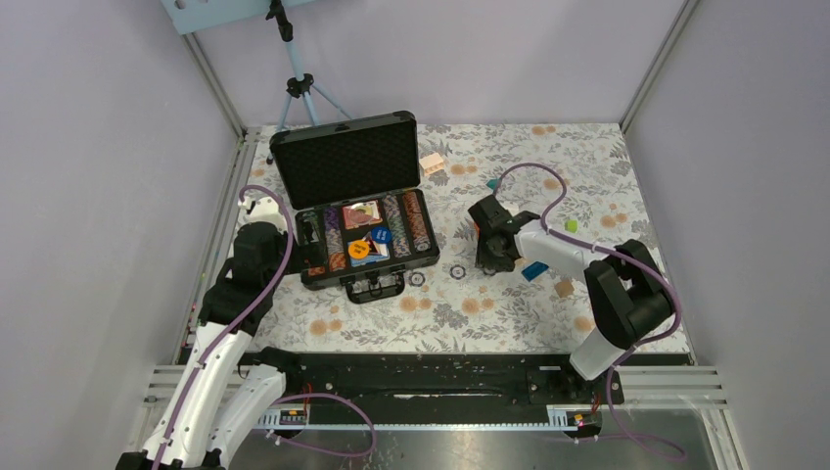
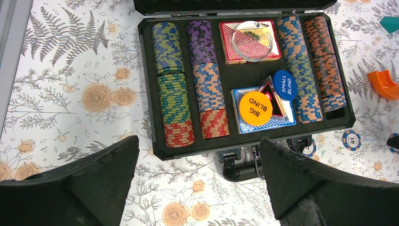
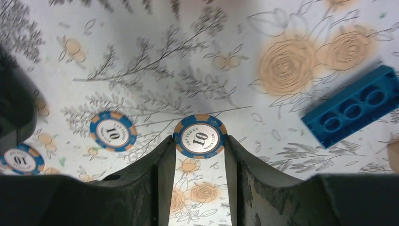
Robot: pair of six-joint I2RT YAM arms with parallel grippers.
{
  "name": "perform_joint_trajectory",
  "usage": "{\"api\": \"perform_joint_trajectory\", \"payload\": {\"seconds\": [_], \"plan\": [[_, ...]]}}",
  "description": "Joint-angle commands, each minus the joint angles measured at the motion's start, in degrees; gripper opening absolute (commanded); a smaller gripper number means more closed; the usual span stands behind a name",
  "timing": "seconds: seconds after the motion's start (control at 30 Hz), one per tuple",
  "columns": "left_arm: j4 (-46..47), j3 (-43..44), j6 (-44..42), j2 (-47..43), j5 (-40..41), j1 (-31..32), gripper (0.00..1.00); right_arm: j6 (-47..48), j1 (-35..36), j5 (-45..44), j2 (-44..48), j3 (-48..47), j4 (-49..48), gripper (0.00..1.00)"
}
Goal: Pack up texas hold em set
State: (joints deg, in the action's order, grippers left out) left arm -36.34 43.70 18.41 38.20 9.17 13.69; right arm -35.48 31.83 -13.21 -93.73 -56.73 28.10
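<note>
The black case (image 1: pixel 347 157) lies open at the centre left, lid up. In the left wrist view its foam tray (image 2: pixel 247 75) holds rows of striped chips (image 2: pixel 175 94), a red deck under a clear disc (image 2: pixel 254 40), and a blue deck under an orange BIG BLIND disc (image 2: pixel 255 108) and a blue SMALL BLIND disc (image 2: pixel 284 84). My left gripper (image 2: pixel 200 188) is open and empty, above the left end of the case. My right gripper (image 3: pixel 199 141) is shut on a blue "10" chip (image 3: pixel 199 136), right of the case (image 1: pixel 494 257). Two more chips (image 1: pixel 417 278) (image 1: pixel 456 270) lie on the cloth.
A blue brick (image 3: pixel 353 110) lies beside my right gripper. An orange curved block (image 2: pixel 383 84) and a teal block (image 2: pixel 389 23) lie right of the case. A beige block (image 1: pixel 432 163), a green piece (image 1: pixel 571 225) and a tan piece (image 1: pixel 564 288) are scattered. A tripod (image 1: pixel 299 88) stands behind the case.
</note>
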Motion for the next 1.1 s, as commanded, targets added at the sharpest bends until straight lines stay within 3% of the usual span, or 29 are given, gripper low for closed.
{"api": "perform_joint_trajectory", "payload": {"seconds": [0.0,0.5,0.9,1.07], "plan": [[2.34,0.12,-0.31,-0.89,-0.78,0.24,0.99,-1.10,3.39,0.46,1.50,-0.13,1.23,0.45],[2.43,0.07,-0.31,-1.19,-0.66,0.22,0.99,-1.76,10.25,0.38,-8.84,-12.30,2.62,0.47],[2.48,0.09,-0.40,-1.28,-0.75,0.26,0.99,-1.21,11.32,0.34,-13.71,-14.62,3.13,0.47],[2.50,0.07,-0.40,-1.28,-0.74,0.27,0.99,-0.86,11.58,-0.43,-14.31,-14.99,3.16,0.59]]}}
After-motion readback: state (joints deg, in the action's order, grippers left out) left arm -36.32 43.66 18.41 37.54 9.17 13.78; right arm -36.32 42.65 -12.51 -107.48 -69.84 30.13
